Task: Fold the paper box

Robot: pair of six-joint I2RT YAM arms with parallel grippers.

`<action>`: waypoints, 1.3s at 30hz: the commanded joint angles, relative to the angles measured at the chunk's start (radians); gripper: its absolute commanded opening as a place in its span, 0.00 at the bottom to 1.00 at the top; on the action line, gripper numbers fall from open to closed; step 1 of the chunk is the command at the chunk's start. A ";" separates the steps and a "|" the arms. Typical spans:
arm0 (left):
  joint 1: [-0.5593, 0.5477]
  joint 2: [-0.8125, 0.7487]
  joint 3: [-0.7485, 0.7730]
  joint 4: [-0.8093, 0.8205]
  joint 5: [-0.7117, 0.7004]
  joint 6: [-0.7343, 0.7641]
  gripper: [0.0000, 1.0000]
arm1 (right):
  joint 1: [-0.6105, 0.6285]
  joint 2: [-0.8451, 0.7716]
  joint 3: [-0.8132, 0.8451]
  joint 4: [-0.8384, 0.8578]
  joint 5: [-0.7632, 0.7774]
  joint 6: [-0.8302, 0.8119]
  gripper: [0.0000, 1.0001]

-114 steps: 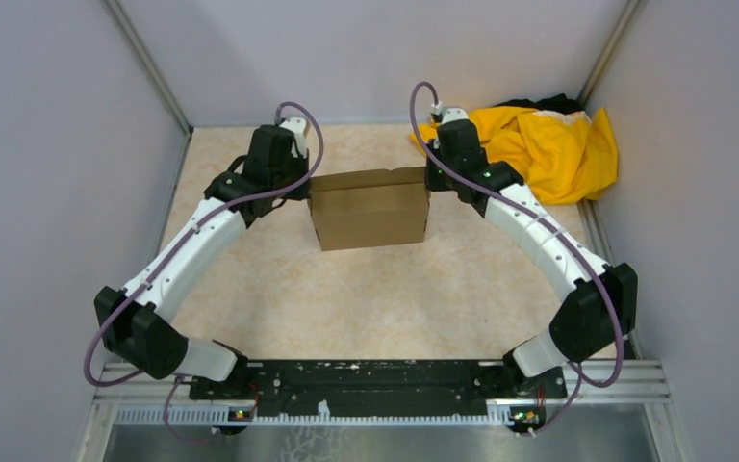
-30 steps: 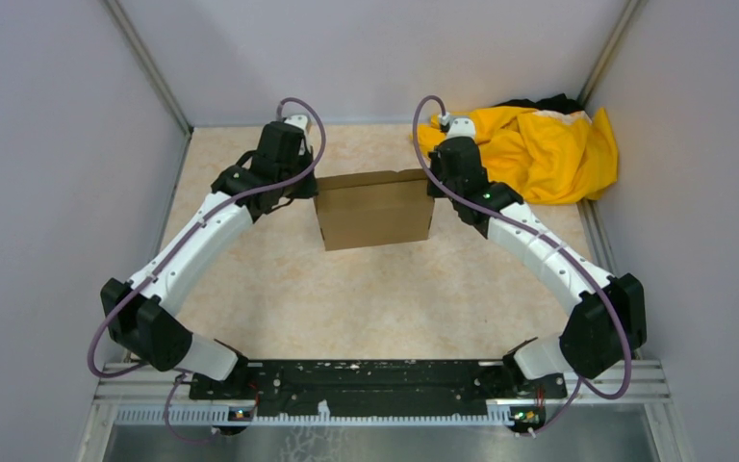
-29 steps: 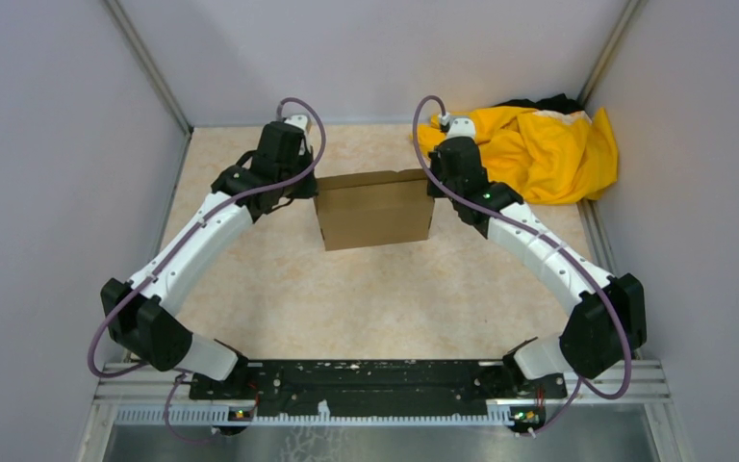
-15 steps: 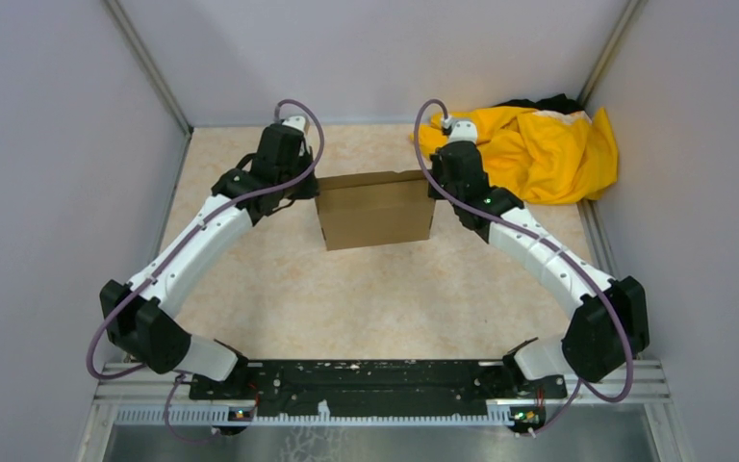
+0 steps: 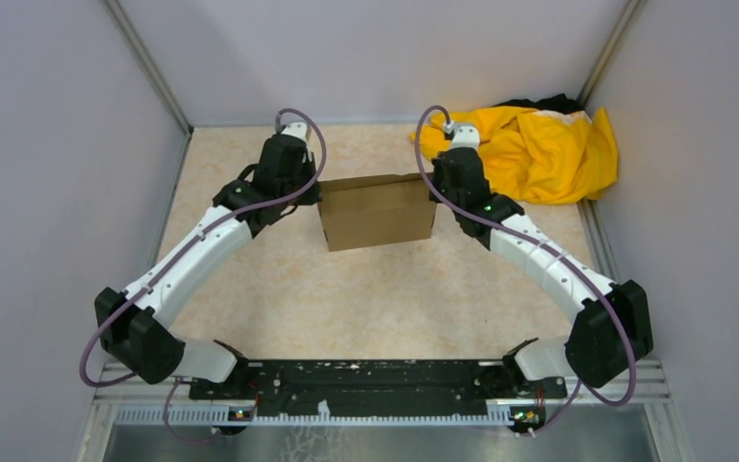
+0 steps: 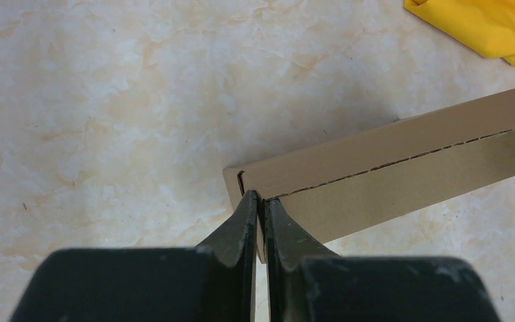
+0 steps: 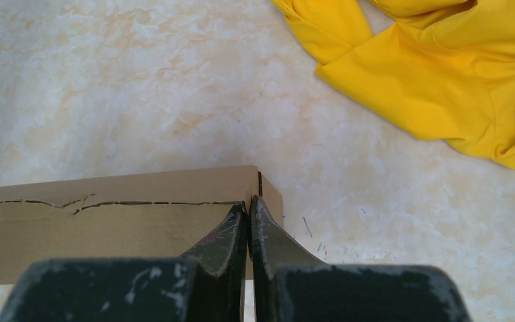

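Two hands flank paper box (image 5: 377, 212), long axis spanning between: left hand (image 6: 259, 201) pinches left end, right hand (image 7: 248, 204) pressed together at right end.

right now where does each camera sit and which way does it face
top external: above and behind the arm bases, looking down and forward over the table; both arms show, left gripper and right gripper at the ends of the paper box.
left wrist: on the left wrist, looking along its shut fingers at the box's end.
right wrist: likewise on the right, fingers pinching the other end.
shared: both wrist views catch the yellow cloth and box.
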 commanded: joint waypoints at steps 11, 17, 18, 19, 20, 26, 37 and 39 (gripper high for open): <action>-0.049 -0.043 -0.071 -0.005 0.065 0.056 0.18 | 0.055 0.047 -0.005 -0.079 -0.106 0.044 0.00; -0.050 -0.058 -0.083 -0.010 0.062 0.058 0.29 | 0.054 0.047 -0.001 -0.089 -0.099 0.045 0.00; -0.049 -0.061 -0.082 -0.014 0.060 0.059 0.32 | 0.055 0.047 0.000 -0.089 -0.099 0.045 0.00; -0.050 -0.064 -0.082 -0.016 0.058 0.061 0.33 | 0.055 0.047 0.000 -0.090 -0.097 0.044 0.00; -0.050 -0.065 -0.078 -0.021 0.056 0.061 0.34 | 0.055 0.047 0.000 -0.090 -0.096 0.045 0.00; -0.049 -0.074 -0.058 -0.056 0.036 0.060 0.31 | 0.054 0.052 0.000 -0.093 -0.092 0.047 0.00; -0.049 -0.088 -0.054 -0.104 0.023 0.046 0.26 | 0.054 0.058 0.004 -0.101 -0.082 0.048 0.00; -0.050 -0.093 -0.048 -0.112 0.021 0.043 0.27 | 0.054 0.059 0.005 -0.102 -0.080 0.049 0.00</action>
